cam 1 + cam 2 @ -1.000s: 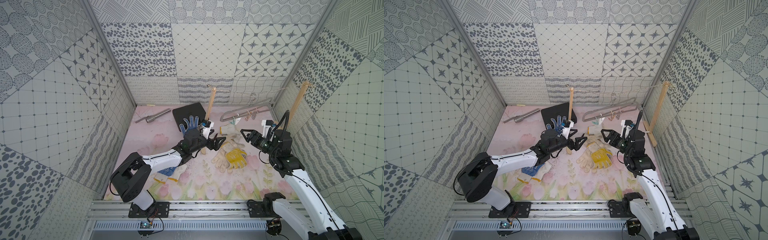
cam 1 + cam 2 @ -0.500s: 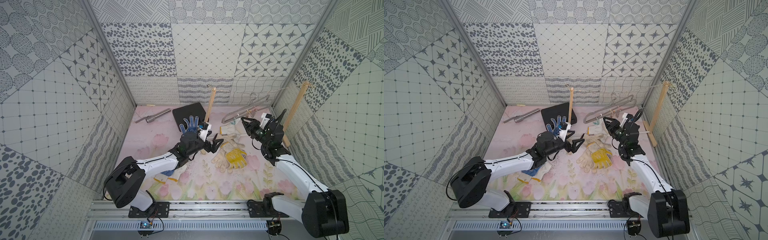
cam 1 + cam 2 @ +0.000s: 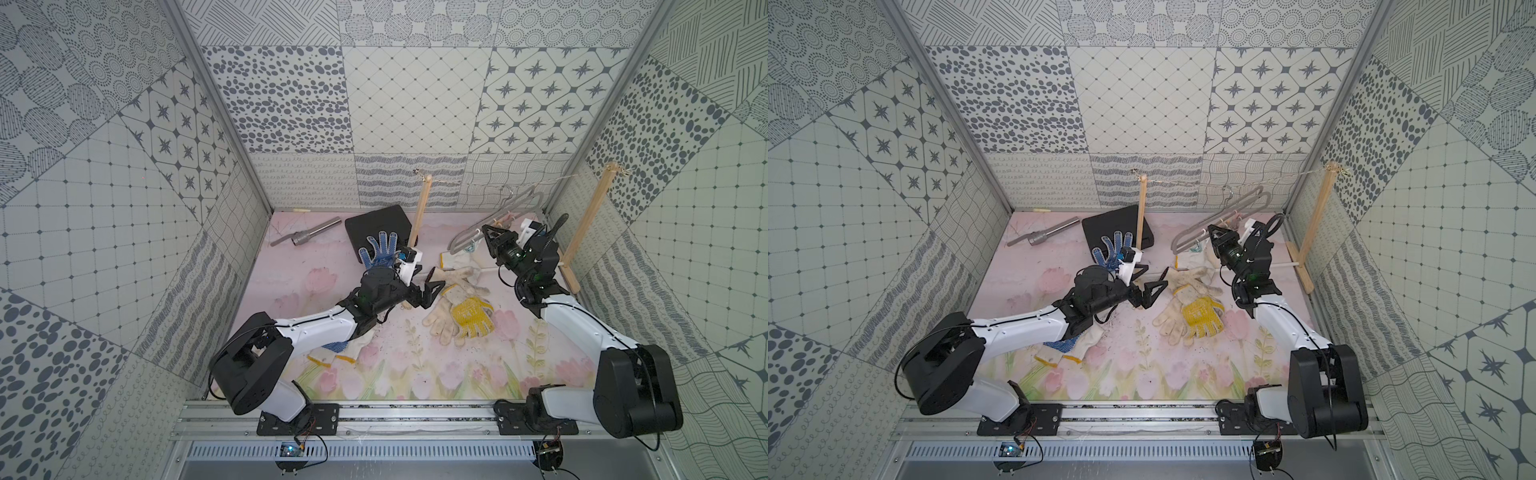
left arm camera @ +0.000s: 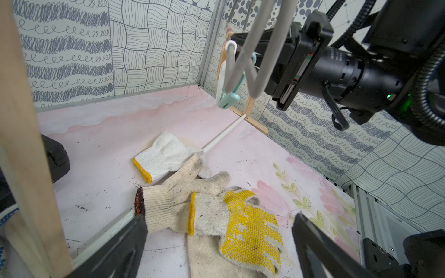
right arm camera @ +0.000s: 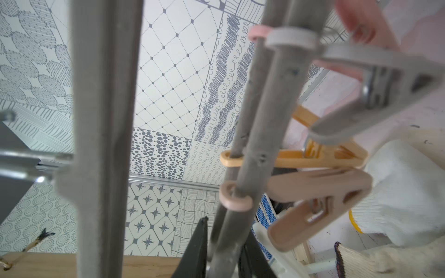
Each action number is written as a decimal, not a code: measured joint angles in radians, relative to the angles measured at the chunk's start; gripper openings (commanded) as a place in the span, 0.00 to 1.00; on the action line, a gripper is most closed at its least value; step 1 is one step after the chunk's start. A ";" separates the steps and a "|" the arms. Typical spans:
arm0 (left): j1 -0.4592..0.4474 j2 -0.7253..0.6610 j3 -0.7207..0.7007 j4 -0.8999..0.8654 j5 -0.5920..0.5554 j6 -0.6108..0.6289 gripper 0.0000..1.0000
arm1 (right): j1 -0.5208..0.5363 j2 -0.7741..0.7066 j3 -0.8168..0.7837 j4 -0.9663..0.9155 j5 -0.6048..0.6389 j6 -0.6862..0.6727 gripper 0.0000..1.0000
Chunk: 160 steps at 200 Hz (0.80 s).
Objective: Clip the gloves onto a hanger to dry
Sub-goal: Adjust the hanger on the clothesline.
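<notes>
None of the gloves is seen clipped yet; they are scattered on the floor mat, with a cream and yellow-dotted pile in the middle. The grey hanger with its pegs is held off the floor near the back right corner, and the right gripper appears clamped on its bars. The left gripper is spread wide and empty, just above the pile.

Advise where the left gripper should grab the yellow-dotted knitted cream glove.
Take the yellow-dotted knitted cream glove by its yellow-edged cuff. It faces the open left gripper and lies atop a plain cream glove, its finger end pointing away. Probably descend from the left arm's side, jaws across the cuff.
</notes>
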 measured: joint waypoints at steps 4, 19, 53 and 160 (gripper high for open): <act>0.000 -0.002 0.000 0.000 0.000 0.000 0.96 | 0.000 0.001 0.000 0.001 0.002 0.009 0.17; 0.000 -0.003 0.000 0.000 0.000 0.002 0.96 | -0.002 -0.003 0.000 0.002 0.013 0.010 0.13; 0.000 -0.002 0.002 0.000 0.000 0.002 0.95 | -0.003 -0.071 -0.009 -0.028 0.040 -0.004 0.10; -0.006 0.012 0.023 -0.003 0.001 -0.006 0.93 | -0.204 -0.150 -0.010 -0.092 -0.033 0.027 0.08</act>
